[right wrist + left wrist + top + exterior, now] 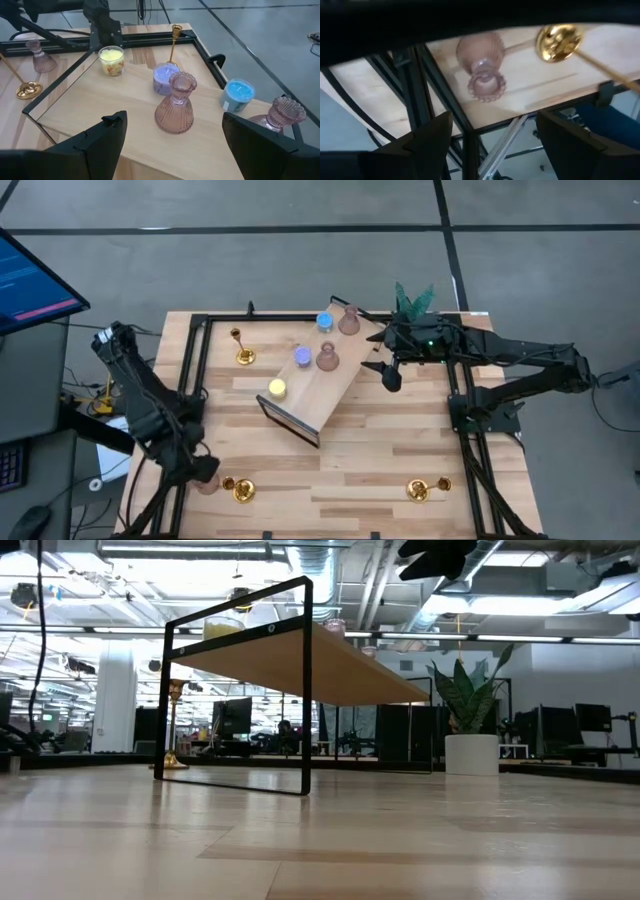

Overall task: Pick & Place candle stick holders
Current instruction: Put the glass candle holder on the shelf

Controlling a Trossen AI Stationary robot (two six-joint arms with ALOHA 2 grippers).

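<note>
The pink holder [327,358] stands upright on the raised wooden shelf [330,395], at about nine o'clock from the released right gripper [385,370] and just beside it, while the left gripper [203,472], also released, moves above the worktop's [370,460] near-left corner.

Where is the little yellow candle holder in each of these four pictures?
High view: the yellow holder stands on the wooden shelf, near its lower-left end.
Low view: it shows atop the shelf, upper left.
Left wrist view: not in it.
Right wrist view: upper left of centre, on the shelf's far end.
Shared landmark: the shelf's black frame, seen in the high, low and right wrist views.
</note>
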